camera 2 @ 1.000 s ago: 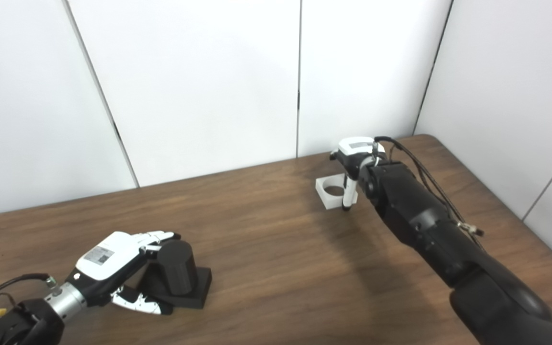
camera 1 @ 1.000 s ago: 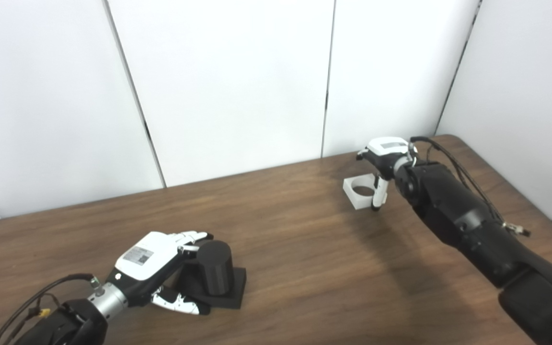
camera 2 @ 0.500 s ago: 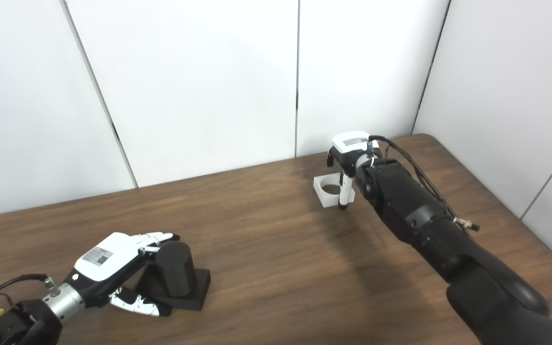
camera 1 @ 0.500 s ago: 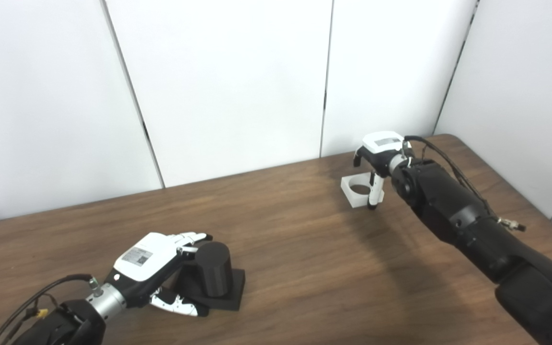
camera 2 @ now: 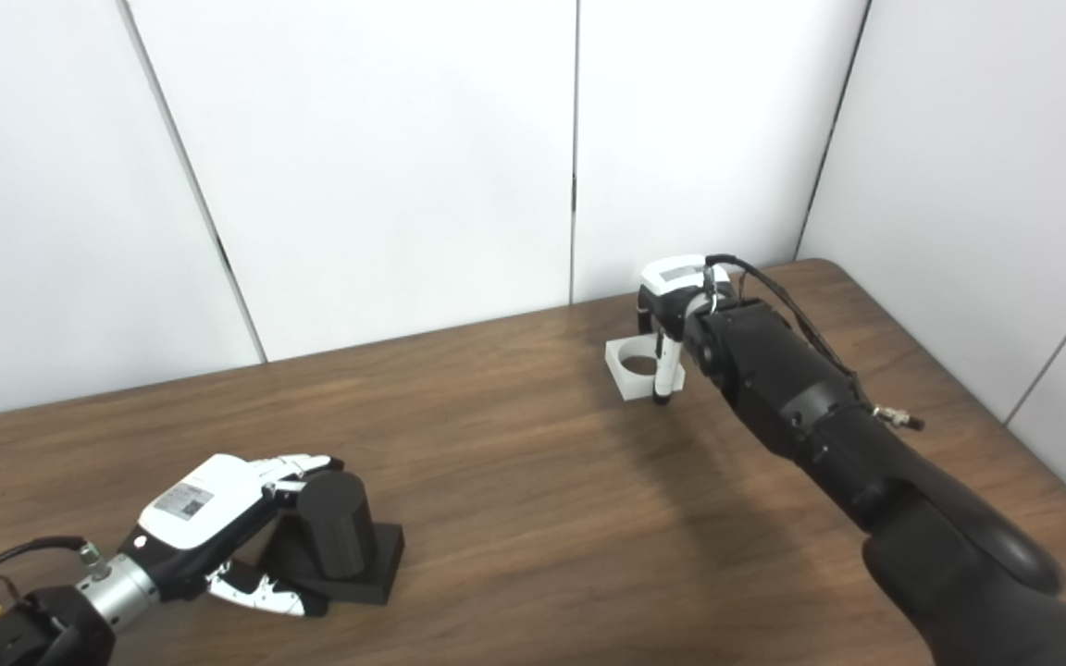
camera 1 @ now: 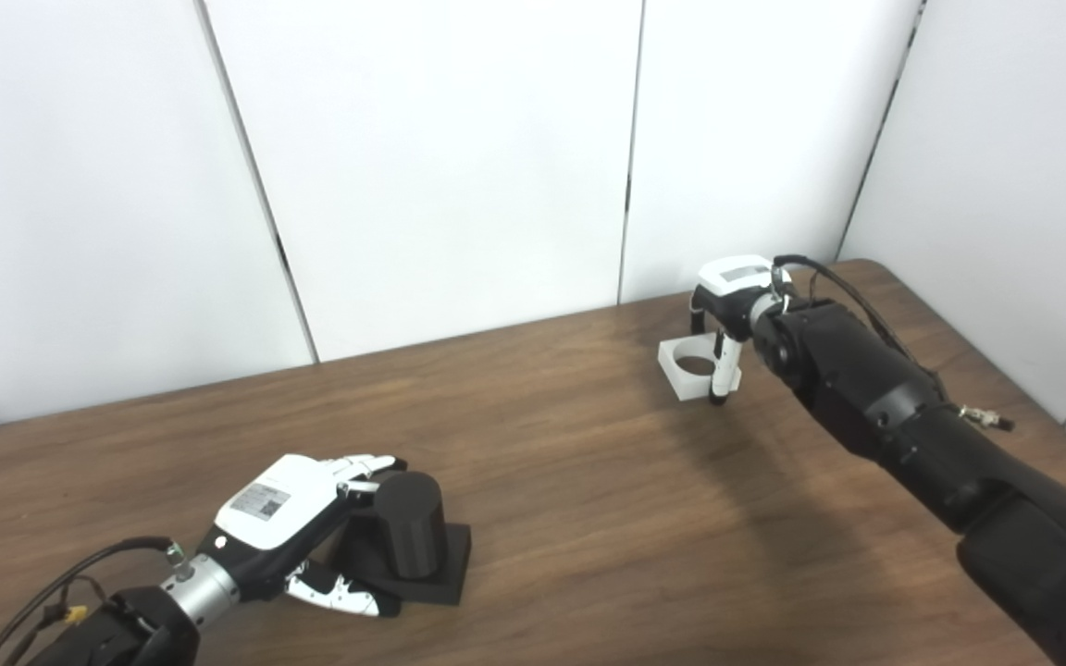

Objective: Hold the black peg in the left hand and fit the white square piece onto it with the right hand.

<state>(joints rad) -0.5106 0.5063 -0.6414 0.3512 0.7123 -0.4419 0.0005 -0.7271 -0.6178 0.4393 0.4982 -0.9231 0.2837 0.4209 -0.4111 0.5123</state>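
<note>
R hand (camera 1: 727, 305) grip on piece (camera 1: 686, 365) unclear.

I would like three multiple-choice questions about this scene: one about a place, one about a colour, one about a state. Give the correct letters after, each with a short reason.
1. Where on the table is the white square piece?
A. near front left
B. far right
C. on the peg

2. What colour is the peg?
A. black
B. red
C. white

3. Where does the peg's square base sit?
A. lifted in the air
B. inside the white piece
C. flat on the table

Answers:
1 B: it lies near the far right corner, under the right hand.
2 A: cylinder and base are both black.
3 C: the base rests on the wood, with the left hand against it.
</note>
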